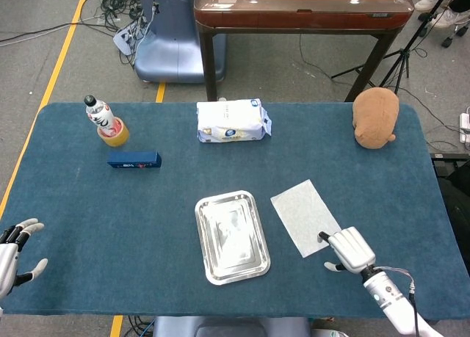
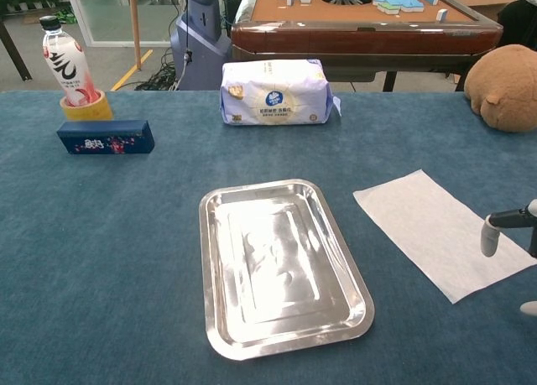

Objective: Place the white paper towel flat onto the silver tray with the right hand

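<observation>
The white paper towel (image 1: pixel 303 214) lies flat on the blue tablecloth just right of the silver tray (image 1: pixel 231 236), not touching it. My right hand (image 1: pixel 349 250) is at the towel's near right corner, holding nothing, and its fingertips (image 1: pixel 322 237) reach the towel's edge. In the chest view one finger (image 2: pixel 490 236) points down over the right edge of the towel (image 2: pixel 436 230), beside the empty tray (image 2: pixel 281 263). My left hand (image 1: pixel 15 252) hovers at the table's near left edge with fingers spread and nothing in it.
A tissue pack (image 1: pixel 232 121) lies at the back centre. A brown plush toy (image 1: pixel 375 117) sits at the back right. At the back left are a bottle in a yellow tape roll (image 1: pixel 107 124) and a blue box (image 1: pixel 134 160).
</observation>
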{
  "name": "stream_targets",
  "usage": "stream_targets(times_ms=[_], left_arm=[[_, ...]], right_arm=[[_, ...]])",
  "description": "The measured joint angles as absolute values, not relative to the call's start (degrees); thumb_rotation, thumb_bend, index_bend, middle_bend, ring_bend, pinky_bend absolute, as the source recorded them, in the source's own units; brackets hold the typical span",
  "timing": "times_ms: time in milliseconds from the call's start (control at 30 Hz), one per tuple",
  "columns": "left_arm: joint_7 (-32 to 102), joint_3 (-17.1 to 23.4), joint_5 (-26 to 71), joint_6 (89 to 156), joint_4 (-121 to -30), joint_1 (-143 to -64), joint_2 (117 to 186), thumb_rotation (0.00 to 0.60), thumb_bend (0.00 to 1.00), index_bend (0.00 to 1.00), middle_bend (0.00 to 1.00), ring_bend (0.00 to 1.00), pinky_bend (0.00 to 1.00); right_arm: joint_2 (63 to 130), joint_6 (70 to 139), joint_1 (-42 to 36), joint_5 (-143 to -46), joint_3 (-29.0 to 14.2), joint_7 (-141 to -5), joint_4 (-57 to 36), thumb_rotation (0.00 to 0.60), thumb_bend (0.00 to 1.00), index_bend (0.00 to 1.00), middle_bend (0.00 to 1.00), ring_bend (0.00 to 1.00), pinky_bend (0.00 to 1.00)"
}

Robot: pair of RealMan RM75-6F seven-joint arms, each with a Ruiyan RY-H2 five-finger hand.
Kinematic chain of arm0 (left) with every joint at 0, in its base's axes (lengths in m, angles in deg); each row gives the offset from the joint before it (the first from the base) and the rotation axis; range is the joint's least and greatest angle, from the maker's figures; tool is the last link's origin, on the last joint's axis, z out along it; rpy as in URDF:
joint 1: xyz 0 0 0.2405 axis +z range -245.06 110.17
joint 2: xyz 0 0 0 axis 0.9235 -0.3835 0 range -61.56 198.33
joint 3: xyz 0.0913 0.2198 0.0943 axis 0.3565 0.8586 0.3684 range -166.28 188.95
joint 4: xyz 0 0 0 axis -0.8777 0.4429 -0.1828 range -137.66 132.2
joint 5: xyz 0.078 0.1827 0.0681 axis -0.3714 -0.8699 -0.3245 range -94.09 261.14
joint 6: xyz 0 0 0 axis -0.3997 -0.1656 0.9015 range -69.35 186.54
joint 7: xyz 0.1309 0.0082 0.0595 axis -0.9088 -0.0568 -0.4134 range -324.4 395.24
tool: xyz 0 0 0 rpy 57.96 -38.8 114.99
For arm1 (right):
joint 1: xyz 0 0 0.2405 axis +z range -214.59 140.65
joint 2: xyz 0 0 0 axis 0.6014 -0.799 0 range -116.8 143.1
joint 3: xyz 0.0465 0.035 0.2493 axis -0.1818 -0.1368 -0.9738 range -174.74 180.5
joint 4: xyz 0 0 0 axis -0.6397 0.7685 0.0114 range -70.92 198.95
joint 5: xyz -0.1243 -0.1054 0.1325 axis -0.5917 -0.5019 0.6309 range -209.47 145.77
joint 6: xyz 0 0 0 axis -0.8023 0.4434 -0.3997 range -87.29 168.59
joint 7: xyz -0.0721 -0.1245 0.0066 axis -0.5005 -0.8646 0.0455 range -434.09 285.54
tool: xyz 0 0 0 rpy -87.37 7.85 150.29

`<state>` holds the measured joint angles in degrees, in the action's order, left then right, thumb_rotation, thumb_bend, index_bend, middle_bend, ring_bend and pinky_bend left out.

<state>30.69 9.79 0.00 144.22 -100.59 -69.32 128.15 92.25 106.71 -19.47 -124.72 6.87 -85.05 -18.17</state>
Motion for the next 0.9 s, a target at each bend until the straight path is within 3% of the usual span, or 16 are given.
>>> stream_targets(times_ms=[633, 900], left_arm=[[30.84, 9.77, -0.13, 144.67, -100.72, -69.11, 127.97, 0.600, 0.23, 0.26, 0.22, 0.20, 0.46], [31.08, 9.74, -0.20, 144.96, -100.84, -68.96, 127.77, 0.600, 0.23, 0.26, 0.22, 0.20, 0.46]], right_arm=[[95.60, 106.54, -18.82, -123.94, 6.74, -83.65, -14.67, 0.600, 0.19, 0.43, 1.00, 1.00, 1.00], [96.76, 106.33, -18.57, -123.65, 6.79, -83.44, -13.86, 0.600, 0.20, 0.43, 1.00, 1.00, 1.00]])
